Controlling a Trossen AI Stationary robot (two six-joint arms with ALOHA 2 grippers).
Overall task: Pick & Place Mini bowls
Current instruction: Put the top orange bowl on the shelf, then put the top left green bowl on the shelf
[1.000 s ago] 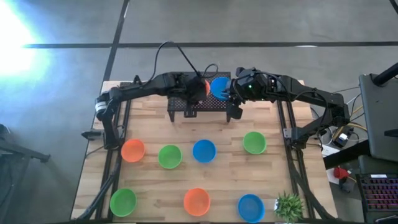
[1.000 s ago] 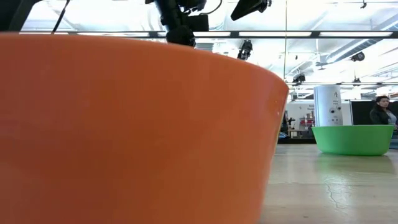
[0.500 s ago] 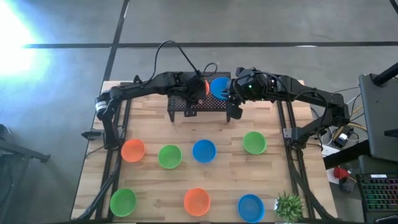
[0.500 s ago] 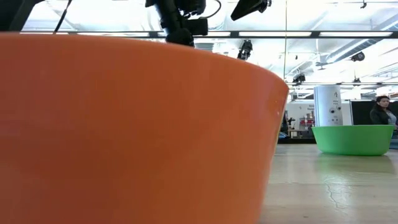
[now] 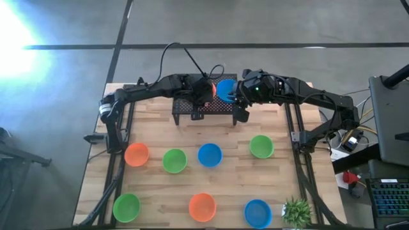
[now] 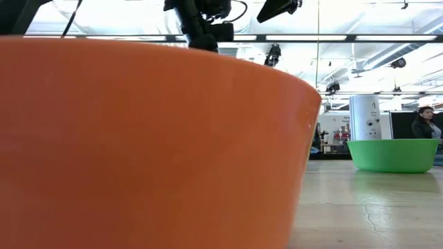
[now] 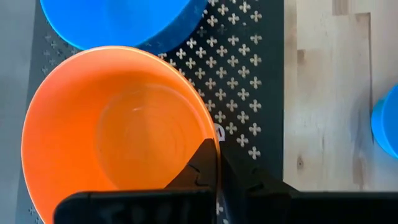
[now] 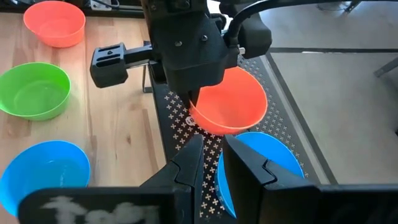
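Pinching the thin rim of an orange-red bowl (image 7: 112, 130), the left tool (image 7: 214, 168) holds it over the black perforated tray (image 7: 252, 93) at the counter's far edge, one finger inside the wall and one outside. Just beyond it a blue bowl (image 7: 124, 22) sits on the same tray, and the right tool (image 8: 208, 163), fingers nearly together and empty, hovers beside that blue bowl. These plain plastic bowls look light, stiff and smooth, so a rim pinch probably suffices, though the glossy wall could slip or tilt if squeezed loosely. Farther out on the wooden counter (image 5: 153, 191) the other bowls lie well apart: orange (image 5: 136, 154), green (image 5: 174, 160), blue (image 5: 209, 154), green (image 5: 261, 146), then green (image 5: 126, 206), orange (image 5: 202, 206), blue (image 5: 257, 212).
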